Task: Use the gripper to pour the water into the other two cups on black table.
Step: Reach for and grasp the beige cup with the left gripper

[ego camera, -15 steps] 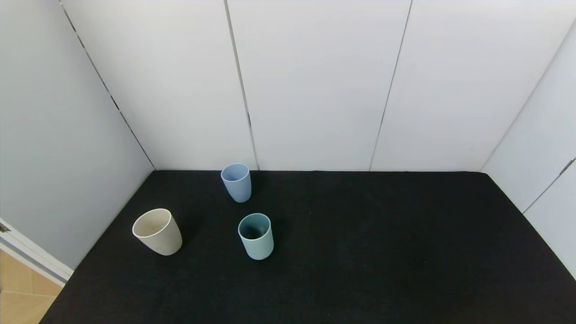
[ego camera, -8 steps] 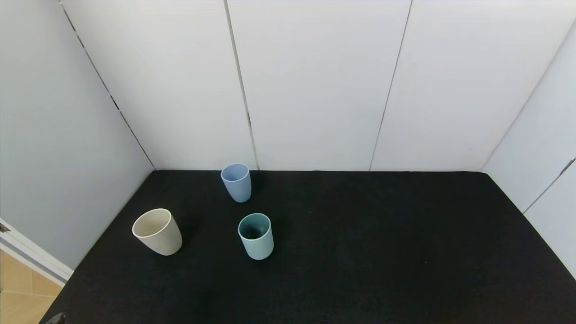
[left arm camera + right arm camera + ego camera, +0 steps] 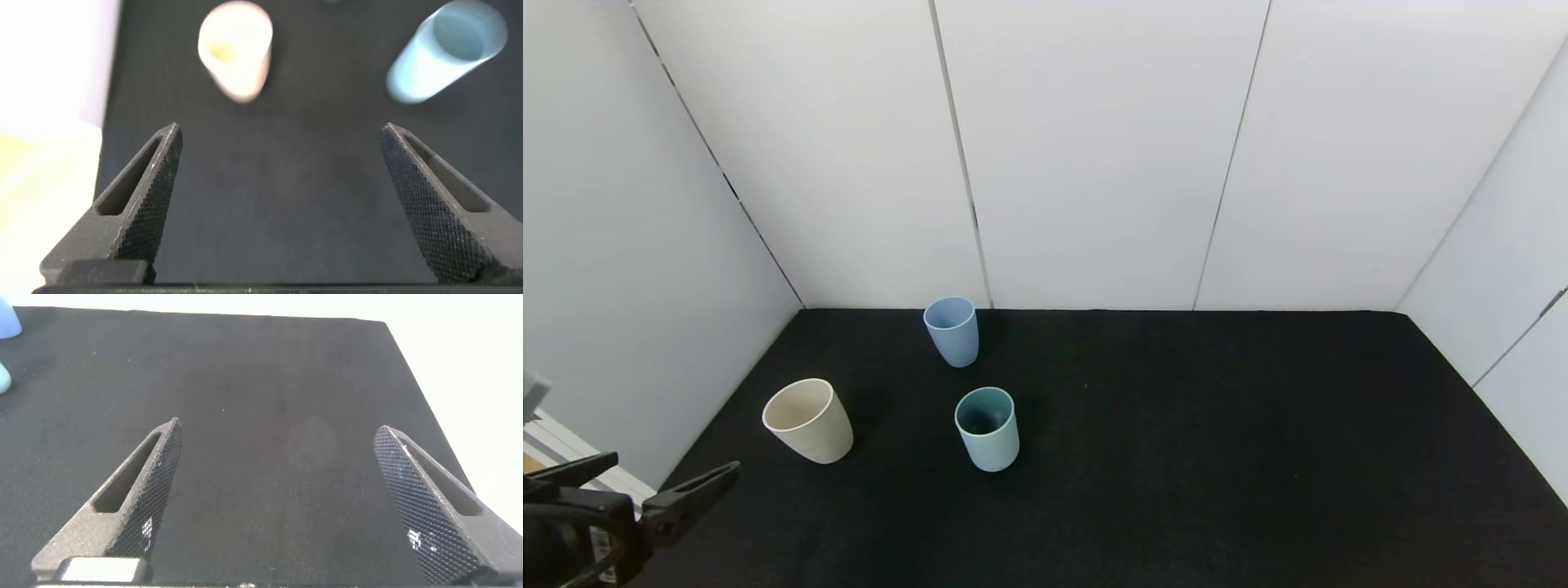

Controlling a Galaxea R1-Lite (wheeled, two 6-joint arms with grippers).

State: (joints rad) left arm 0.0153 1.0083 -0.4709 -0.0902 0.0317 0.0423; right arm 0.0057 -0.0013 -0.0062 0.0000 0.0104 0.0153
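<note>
Three cups stand upright on the black table (image 3: 1217, 425). The pale blue cup (image 3: 952, 331) is near the back wall, the teal cup (image 3: 987, 429) in front of it, and a beige cup (image 3: 808, 420) to their left. My left gripper (image 3: 678, 460) hangs open and empty at the table's near left corner, short of the beige cup. In the left wrist view its wide-apart jaws (image 3: 279, 129) frame bare table, with the beige cup (image 3: 235, 49) and teal cup (image 3: 445, 51) ahead. My right gripper (image 3: 278, 429) is open over bare table, outside the head view. I cannot see any water.
White wall panels (image 3: 1094, 163) enclose the table at the back and on both sides. The left wall (image 3: 621, 286) runs close to the beige cup. A strip of wooden floor (image 3: 556, 523) shows past the table's near left corner.
My left gripper has moved into the head view at the lower left corner, towards the beige cup. The three cups have not moved.
</note>
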